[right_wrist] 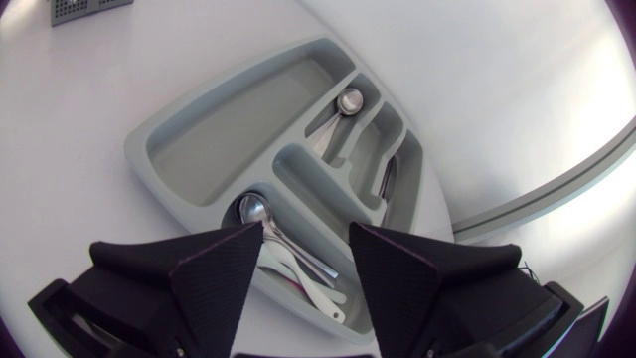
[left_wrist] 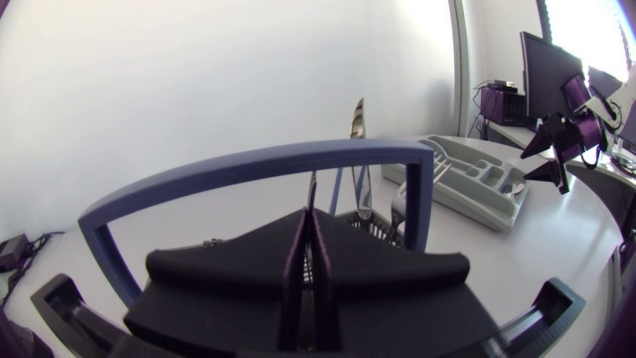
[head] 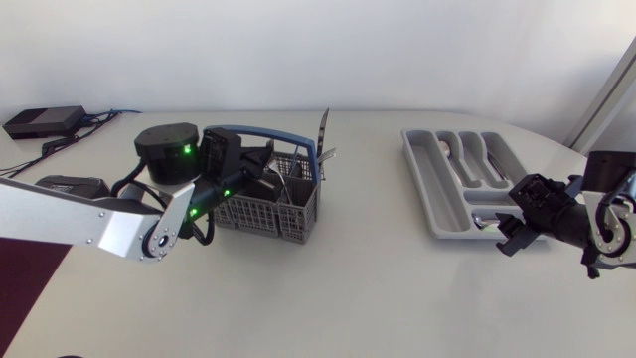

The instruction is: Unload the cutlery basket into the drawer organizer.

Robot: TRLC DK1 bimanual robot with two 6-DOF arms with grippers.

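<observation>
The grey cutlery basket (head: 288,204) with a blue handle (left_wrist: 268,159) stands left of the middle. My left gripper (head: 260,177) is above the basket's rim, pointing nearly level at the handle, shut (left_wrist: 306,224) on a thin metal piece of cutlery (left_wrist: 311,194) that rises edge-on between the fingertips. A knife (head: 323,129) stands upright at the basket's far corner. The grey drawer organizer (head: 437,189) lies at the right, with spoons (right_wrist: 253,211) in its compartments. My right gripper (right_wrist: 306,231) hangs open over the organizer's near end (head: 522,224), holding nothing.
A black box (head: 45,121) with cables sits at the table's back left corner. The table's curved edge runs close behind the organizer (right_wrist: 298,109).
</observation>
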